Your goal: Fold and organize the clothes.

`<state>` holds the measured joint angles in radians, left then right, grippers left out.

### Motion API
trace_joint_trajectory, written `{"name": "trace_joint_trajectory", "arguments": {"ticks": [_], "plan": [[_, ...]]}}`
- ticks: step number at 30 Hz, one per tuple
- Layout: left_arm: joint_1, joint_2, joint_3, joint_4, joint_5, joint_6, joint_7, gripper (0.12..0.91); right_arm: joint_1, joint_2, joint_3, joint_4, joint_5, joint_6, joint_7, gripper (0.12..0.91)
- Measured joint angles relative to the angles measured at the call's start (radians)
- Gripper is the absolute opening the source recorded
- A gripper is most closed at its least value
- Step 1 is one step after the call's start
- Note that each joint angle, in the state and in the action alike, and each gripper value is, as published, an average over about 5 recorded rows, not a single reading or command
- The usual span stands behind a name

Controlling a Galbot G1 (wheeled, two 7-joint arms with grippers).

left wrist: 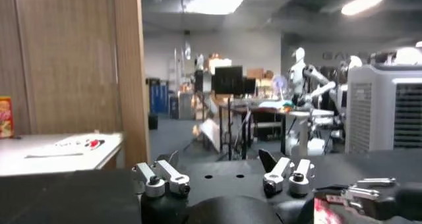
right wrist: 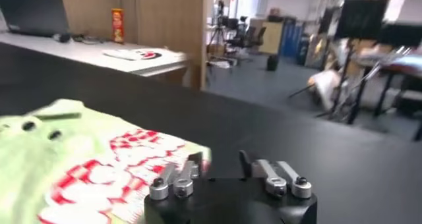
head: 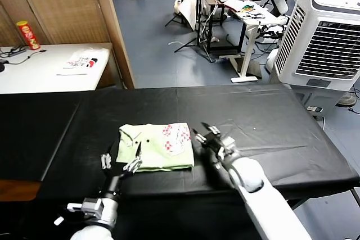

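Left end effector (head: 121,158) open, folded T-shirt (head: 156,146)

The pale green T-shirt (head: 156,146) lay folded into a compact, roughly square bundle on the black-covered table (head: 264,133), near its front edge. Its red-and-white checkered print (head: 176,137) faced up on the half toward the robot's right. The collar end sat at the bundle's far left corner, slightly rumpled. Edges looked fairly even, the fabric flat against the cloth.
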<state>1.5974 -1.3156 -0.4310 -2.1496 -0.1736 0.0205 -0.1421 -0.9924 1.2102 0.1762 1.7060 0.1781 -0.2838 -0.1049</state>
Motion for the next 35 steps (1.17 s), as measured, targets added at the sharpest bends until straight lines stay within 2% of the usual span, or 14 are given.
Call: {"name": "trace_joint_trajectory", "arguments": {"ticks": [2,5,8,15,22,26,35], "plan": [[0.006,0.005,0.003,-0.002,-0.015,0.032,-0.019,0.798,-0.061,-0.018,0.018,0.060,-0.009,0.016,0.044,0.698],[0.021,0.021,0.001,-0.015,-0.037,0.067,-0.035,0.798,-0.173,-0.033,0.052,0.156,-0.021,0.056,0.108,0.781],[0.049,0.044,-0.014,-0.033,-0.056,0.072,-0.046,0.798,-0.308,-0.037,0.094,0.247,-0.037,0.114,0.157,0.796],[0.164,0.093,-0.073,-0.065,-0.097,0.081,-0.085,0.798,-0.649,-0.023,0.207,0.430,-0.065,0.212,0.238,0.798],[0.317,0.116,-0.150,-0.114,-0.178,0.106,-0.091,0.798,-0.940,0.009,0.271,0.597,-0.071,0.212,0.346,0.798],[0.400,0.122,-0.191,-0.148,-0.186,0.108,-0.088,0.798,-1.030,0.014,0.282,0.653,-0.073,0.188,0.373,0.798],[0.466,0.118,-0.224,-0.174,-0.190,0.128,-0.089,0.798,-1.089,0.017,0.288,0.689,-0.073,0.184,0.377,0.798]]}}
